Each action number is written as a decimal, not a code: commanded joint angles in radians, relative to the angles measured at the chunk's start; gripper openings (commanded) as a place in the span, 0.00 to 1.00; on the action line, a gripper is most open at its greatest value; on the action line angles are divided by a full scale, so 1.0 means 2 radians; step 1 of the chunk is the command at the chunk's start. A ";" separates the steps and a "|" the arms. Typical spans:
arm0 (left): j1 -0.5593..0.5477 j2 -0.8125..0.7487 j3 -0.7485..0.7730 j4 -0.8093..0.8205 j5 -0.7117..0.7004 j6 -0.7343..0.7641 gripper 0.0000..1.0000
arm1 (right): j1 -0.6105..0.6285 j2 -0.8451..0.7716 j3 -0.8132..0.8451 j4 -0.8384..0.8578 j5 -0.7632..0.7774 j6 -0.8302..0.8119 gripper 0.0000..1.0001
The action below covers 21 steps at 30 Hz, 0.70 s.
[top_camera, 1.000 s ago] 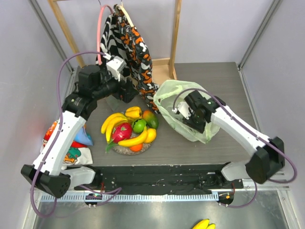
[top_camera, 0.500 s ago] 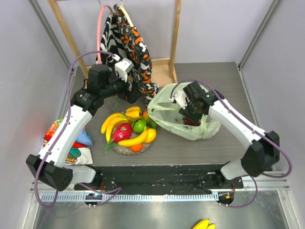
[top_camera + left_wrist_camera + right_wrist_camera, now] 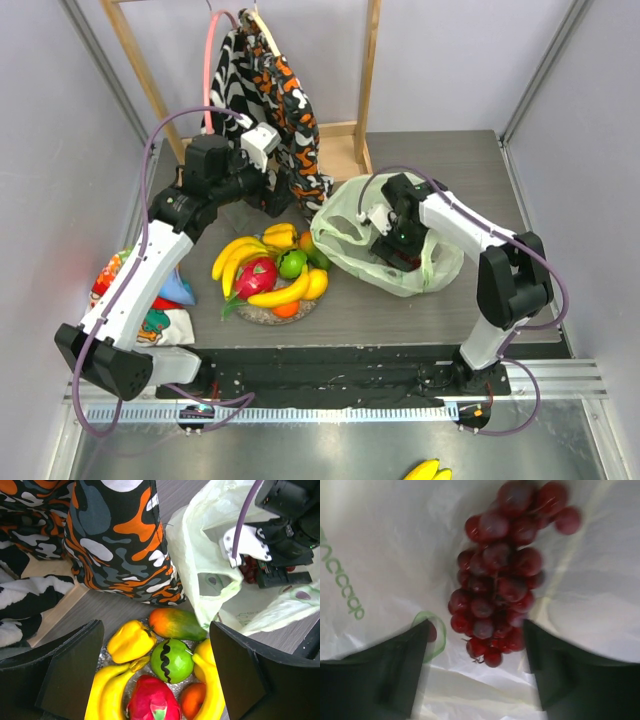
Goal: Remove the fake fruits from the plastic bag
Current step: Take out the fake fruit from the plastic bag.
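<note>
Right gripper (image 3: pixel 476 630) is inside the plastic bag (image 3: pixel 375 540), fingers apart, red grapes (image 3: pixel 500 575) just ahead between them, not gripped; next, push forward and close. Left gripper (image 3: pixel 156 627) hangs wide open above the fruit pile (image 3: pixel 170 655)

Overhead view, two wrist close-ups, plastic bag (image 3: pixel 345 235) in all.

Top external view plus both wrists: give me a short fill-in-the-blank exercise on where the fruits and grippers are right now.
1. The right gripper is inside the plastic bag, jaws apart over a bunch of red ____.
2. The dragon fruit lies ____ the bag, in the fruit pile.
3. The left gripper points at that pile with its jaws ____.
Missing words: grapes; outside; open.
</note>
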 commanded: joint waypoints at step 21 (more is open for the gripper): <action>0.000 0.006 0.030 0.008 -0.011 0.016 0.92 | -0.001 -0.056 -0.030 0.022 0.047 -0.005 0.31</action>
